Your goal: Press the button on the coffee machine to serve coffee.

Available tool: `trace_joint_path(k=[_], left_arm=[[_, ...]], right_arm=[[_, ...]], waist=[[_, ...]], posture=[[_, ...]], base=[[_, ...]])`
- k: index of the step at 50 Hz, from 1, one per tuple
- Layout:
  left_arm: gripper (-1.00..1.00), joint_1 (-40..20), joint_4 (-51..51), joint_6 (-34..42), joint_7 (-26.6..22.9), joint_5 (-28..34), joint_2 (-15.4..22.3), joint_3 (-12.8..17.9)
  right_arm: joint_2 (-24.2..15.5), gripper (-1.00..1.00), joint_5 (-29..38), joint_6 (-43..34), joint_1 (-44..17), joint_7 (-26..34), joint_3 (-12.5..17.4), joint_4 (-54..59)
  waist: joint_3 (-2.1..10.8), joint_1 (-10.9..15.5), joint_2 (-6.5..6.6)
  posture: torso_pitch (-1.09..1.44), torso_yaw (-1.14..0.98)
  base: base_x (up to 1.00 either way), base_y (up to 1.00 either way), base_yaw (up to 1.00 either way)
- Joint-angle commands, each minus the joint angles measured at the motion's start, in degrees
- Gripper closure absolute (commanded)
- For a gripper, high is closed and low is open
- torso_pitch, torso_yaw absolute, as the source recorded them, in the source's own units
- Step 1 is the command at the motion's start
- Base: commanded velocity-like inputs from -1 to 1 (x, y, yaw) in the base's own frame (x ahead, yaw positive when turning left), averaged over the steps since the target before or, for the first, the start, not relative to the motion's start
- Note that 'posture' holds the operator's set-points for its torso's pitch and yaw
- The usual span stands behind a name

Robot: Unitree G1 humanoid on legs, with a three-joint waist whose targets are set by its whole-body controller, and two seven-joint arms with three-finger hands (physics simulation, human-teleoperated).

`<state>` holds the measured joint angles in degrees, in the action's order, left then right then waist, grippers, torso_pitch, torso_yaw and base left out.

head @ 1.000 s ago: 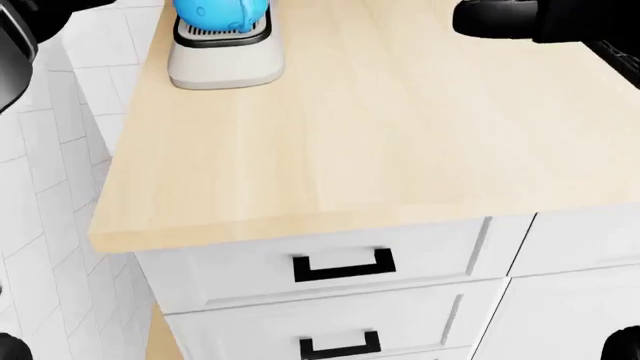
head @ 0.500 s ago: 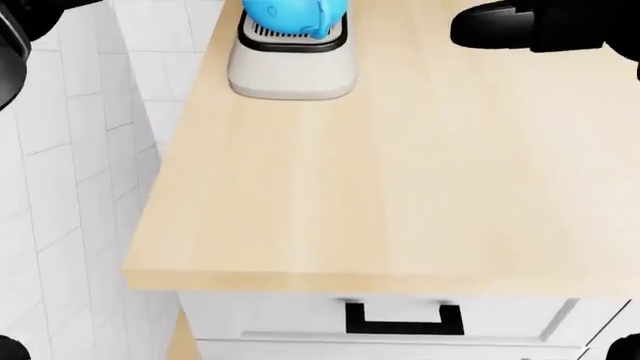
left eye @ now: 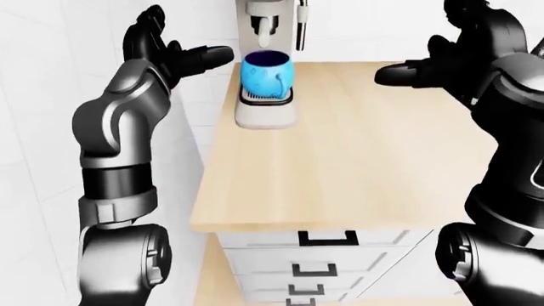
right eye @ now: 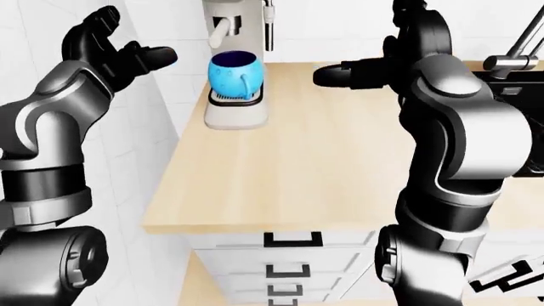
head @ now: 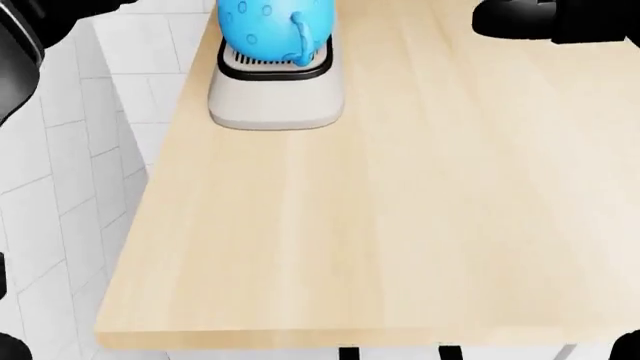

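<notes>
The white coffee machine (left eye: 266,95) stands at the left end of the wooden counter, its top cut off by the view's upper edge, so no button shows. A blue mug (left eye: 268,74) sits on its drip tray under the spout; in the head view the mug (head: 270,26) is at the top edge. My left hand (left eye: 185,58) is raised left of the machine at mug height, fingers spread and open, touching nothing. My right hand (left eye: 415,71) hovers above the counter to the right of the mug, also open and empty.
The light wood counter (left eye: 357,172) runs rightward, with white drawers and black handles (left eye: 327,239) below its near edge. A white tiled wall (head: 70,150) borders the counter's left side. A black stove top shows at the right edge of the right-eye view.
The whole head view has shifted: the machine and mug now appear larger and lower, and the drawers have almost slid off the bottom. The camera moved closer. Both hands stay raised.
</notes>
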<state>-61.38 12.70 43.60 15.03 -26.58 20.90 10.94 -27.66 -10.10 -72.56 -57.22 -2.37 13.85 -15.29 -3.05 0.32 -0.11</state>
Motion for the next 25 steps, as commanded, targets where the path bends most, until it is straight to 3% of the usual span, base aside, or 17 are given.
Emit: trace_joint_path(k=[1,4,5,6,9,10,11,12,13,14,17,18,21,22,23,24,25], left_arm=[[-1.00,-2.4,-2.4,-0.9,0.1,-0.2,1.0,0.6],[-1.00,-2.7,-2.3,-0.8,0.3,-0.3,1.0,0.6],[-1.00,-2.7,-2.4,-0.8,0.4,-0.4,0.9,0.7],[-1.00,-2.9,-2.4,-0.6,0.4,-0.5,1.0,0.7],[-1.00,-3.0,-2.4,-0.6,0.4,-0.6,1.2,0.7],[-1.00,-3.0,-2.4,-0.7,0.4,-0.7,1.2,0.7],[-1.00,-2.9,-2.5,-0.6,0.5,-0.8,1.2,0.8],[-1.00,-2.8,-2.7,-0.5,0.6,-0.8,1.2,0.8],[-1.00,-2.6,-2.7,-0.6,0.6,-0.8,1.2,0.8],[-1.00,-2.5,-2.8,-0.6,0.6,-0.9,1.2,0.8],[-1.00,-2.1,-2.9,-0.8,0.6,-0.9,1.2,0.7],[-1.00,-2.0,-3.0,-0.8,0.6,-0.9,1.1,0.7],[-1.00,-1.9,-2.9,-1.0,0.6,-0.8,1.0,0.6],[-1.00,-2.0,-2.9,-0.9,0.6,-0.8,0.9,0.6],[-1.00,-2.0,-2.9,-0.9,0.5,-0.8,1.0,0.6],[-1.00,-2.1,-2.9,-0.9,0.6,-0.8,1.0,0.6],[-1.00,-2.2,-2.9,-0.8,0.6,-0.8,1.0,0.6]], right_arm=[[-1.1,-1.00,0.1,1.5,-2.3,0.2,0.4,-1.8],[-1.0,-1.00,0.4,1.1,-2.8,0.1,0.3,-1.5],[-0.9,-1.00,0.4,1.1,-2.9,0.0,0.4,-1.4],[-0.9,-1.00,0.5,1.2,-3.0,0.0,0.3,-1.2],[-0.8,-1.00,0.6,1.9,-2.7,0.0,0.4,-1.1],[-0.8,-1.00,0.6,2.0,-2.7,0.0,0.3,-1.1],[-0.8,-1.00,0.6,1.7,-2.9,0.1,0.1,-1.3],[-0.8,-1.00,0.7,1.7,-2.9,0.2,-0.1,-1.4],[-0.7,-1.00,0.8,1.9,-2.7,0.3,-0.2,-1.4],[-0.6,-1.00,0.9,1.9,-2.6,0.3,-0.1,-1.3],[-0.1,-1.00,1.0,2.0,-2.0,0.0,0.4,-1.2],[-0.1,-1.00,1.0,2.0,-1.9,0.0,0.5,-1.2],[0.1,-1.00,0.5,1.9,-1.6,0.1,0.8,-2.4],[-0.1,-1.00,0.6,1.9,-1.5,0.0,0.7,-2.6],[0.0,-1.00,0.4,2.1,-1.4,0.1,0.9,-2.6],[-0.1,-1.00,0.4,2.4,-1.2,0.1,0.7,-2.6],[-0.2,-1.00,0.4,2.5,-1.2,0.1,0.6,-2.4]], waist=[[1.51,0.1,-0.25],[-0.60,-0.2,0.88],[1.10,-0.4,1.20],[1.88,-0.8,1.03],[1.82,-1.0,0.76],[2.87,-0.8,1.18],[2.84,-0.2,1.50],[0.55,0.0,1.67],[-0.30,0.1,1.97],[-0.01,0.4,1.95],[-0.11,0.4,1.09],[0.51,0.2,1.11],[0.87,0.6,-2.84],[1.81,0.6,-1.86],[2.11,0.1,-2.11],[0.17,0.1,-2.25],[-0.74,-0.4,-1.89]], posture=[[0.00,0.00],[0.00,0.00],[0.00,0.00],[0.00,0.00],[0.00,0.00],[0.00,0.00],[0.00,0.00],[0.00,0.00],[0.00,0.00],[0.00,0.00],[0.00,0.00],[0.00,0.00],[0.00,0.00],[0.00,0.00],[0.00,0.00],[0.00,0.00],[0.00,0.00]], base=[[0.47,0.00,0.00],[0.27,0.00,0.00],[0.00,0.00,0.00],[0.00,0.00,0.00],[0.00,0.00,0.00],[0.07,0.00,0.00],[0.42,0.00,0.00],[0.59,0.00,0.00],[0.62,0.00,0.00],[0.62,0.00,0.00],[0.25,0.00,0.00],[0.00,0.00,0.00],[0.00,0.00,0.00],[0.08,0.00,0.00],[0.43,0.00,0.00],[0.64,0.00,0.00],[0.72,0.00,0.00]])
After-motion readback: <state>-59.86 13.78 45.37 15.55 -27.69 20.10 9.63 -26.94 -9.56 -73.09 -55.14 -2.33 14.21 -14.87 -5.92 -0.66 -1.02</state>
